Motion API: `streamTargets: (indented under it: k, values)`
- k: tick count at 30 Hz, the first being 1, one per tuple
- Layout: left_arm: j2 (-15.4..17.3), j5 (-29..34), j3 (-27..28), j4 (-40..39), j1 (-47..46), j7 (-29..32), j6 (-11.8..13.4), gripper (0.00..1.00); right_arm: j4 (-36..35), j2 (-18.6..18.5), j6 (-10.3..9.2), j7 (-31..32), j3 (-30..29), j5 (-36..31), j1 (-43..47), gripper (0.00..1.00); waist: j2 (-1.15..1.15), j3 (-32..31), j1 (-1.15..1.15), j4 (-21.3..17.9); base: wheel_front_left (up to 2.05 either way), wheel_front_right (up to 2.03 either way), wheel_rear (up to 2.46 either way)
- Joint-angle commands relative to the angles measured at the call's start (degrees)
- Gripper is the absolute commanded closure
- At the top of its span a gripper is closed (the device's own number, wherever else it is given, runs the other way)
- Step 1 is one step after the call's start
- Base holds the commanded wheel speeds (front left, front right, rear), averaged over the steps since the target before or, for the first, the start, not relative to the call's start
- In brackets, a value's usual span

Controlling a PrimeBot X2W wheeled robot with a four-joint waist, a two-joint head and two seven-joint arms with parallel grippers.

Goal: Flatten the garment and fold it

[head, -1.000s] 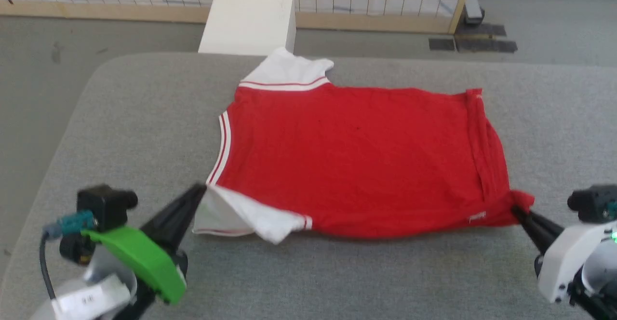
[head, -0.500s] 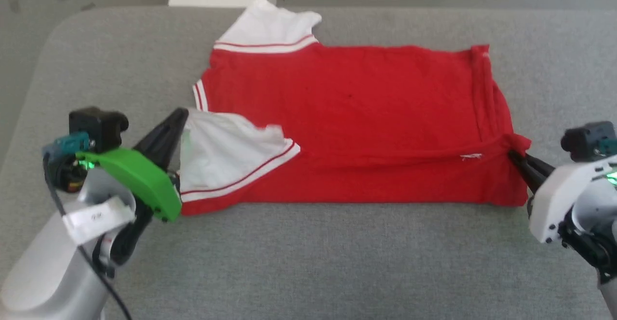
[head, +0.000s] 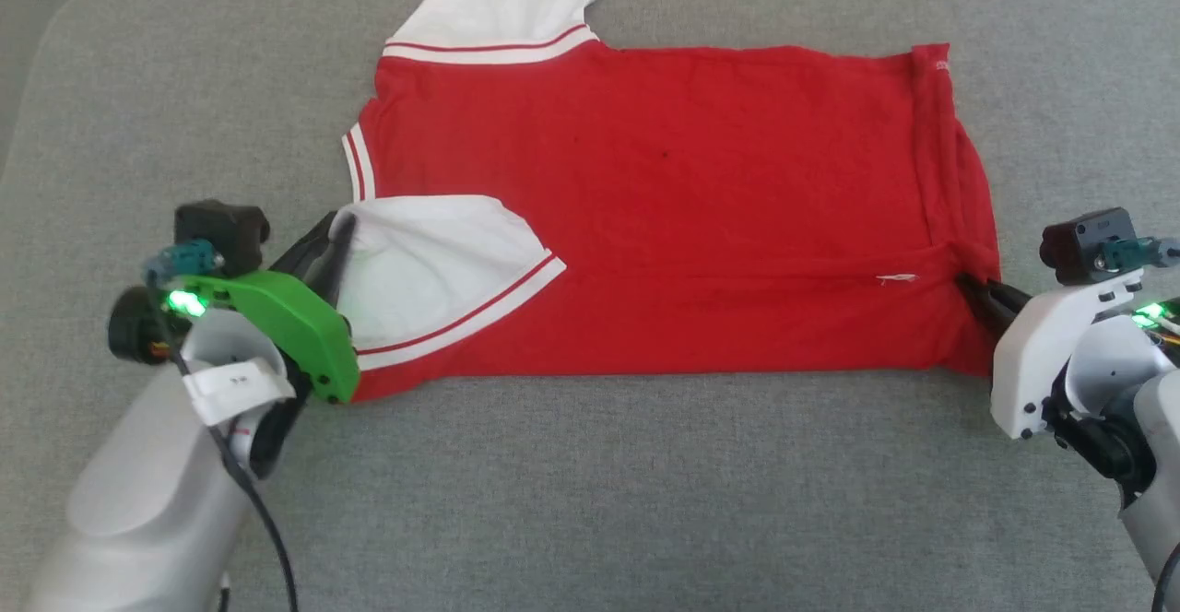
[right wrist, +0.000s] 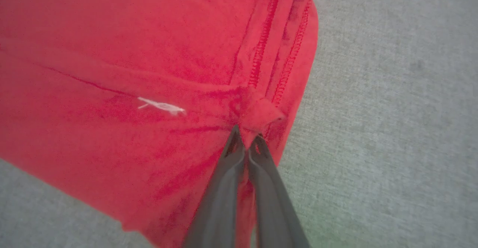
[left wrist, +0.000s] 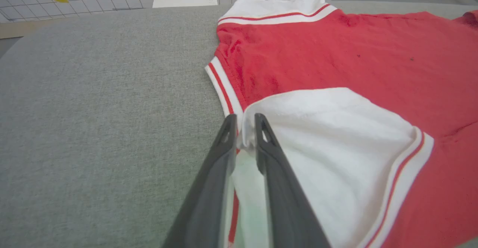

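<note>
Near edge of the shirt is now lying folded over onto its own red body, where a second ago it was hanging higher between the two pincers; the head camera has also tilted down since then. Shirt is resting across the middle of the grey padded table, neck end toward the robot's left, hem toward its right. Left pincer is standing at the folded-over white sleeve; from the wrist its fingers are parting by a narrow gap, with the sleeve's edge lying in that gap and not visibly being squeezed. Right pincer is closing tight on a small bunched knot of red hem corner, tips together with cloth puckering around them and creases running out from the pinch. Far sleeve is lying flat at the table's far edge. A short white thread is sitting on the red fold, just beside the right pincer.
</note>
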Motion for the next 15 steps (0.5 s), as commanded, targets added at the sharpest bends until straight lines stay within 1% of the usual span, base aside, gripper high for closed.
streamTargets:
  k: [1,6,8,9,10,12,15]
  values:
    - [-0.9,-0.1,-0.1,1.2,-1.0,-0.8,-0.1,0.0,0.8,0.2,-0.1,-0.5,0.1,-0.7,-0.6,0.0,0.0,-1.1,0.0,0.1,0.0,0.0,0.0]
    - [-2.7,-1.0,-0.1,4.5,-0.2,-2.6,0.0,0.0,1.0,0.3,-0.1,-0.6,0.5,-2.0,0.2,0.0,0.0,-4.6,0.0,0.3,0.0,0.0,0.0]
    - [-3.4,-2.2,0.2,4.6,0.7,-2.8,-0.1,0.0,0.6,0.6,-0.1,0.4,-0.4,-3.2,1.2,0.0,0.0,-6.3,0.0,0.4,0.0,0.0,0.0]
    - [-3.6,-3.1,0.3,4.1,1.5,-2.4,-0.5,0.0,0.1,1.1,-0.1,1.0,-1.3,-3.9,1.9,0.0,0.0,-7.2,0.0,0.4,0.0,0.0,0.0]
    - [-3.8,-3.8,0.7,3.6,2.2,-2.4,-0.4,0.0,-0.4,1.6,-0.1,1.7,-2.1,-4.4,2.5,0.0,0.0,-7.9,0.0,0.4,0.0,0.0,0.0]
    - [-4.1,-4.8,1.8,1.6,4.0,-3.1,1.5,0.0,-1.7,3.3,-0.1,3.8,-4.5,-5.4,4.4,0.0,0.0,-9.2,0.0,0.5,0.0,0.0,0.0]
    - [-4.6,-5.8,2.4,-2.3,7.7,-2.4,4.5,0.0,-4.3,6.4,-0.1,7.4,-9.6,-9.0,7.4,0.0,0.0,-10.6,0.0,0.7,0.0,0.0,0.0]
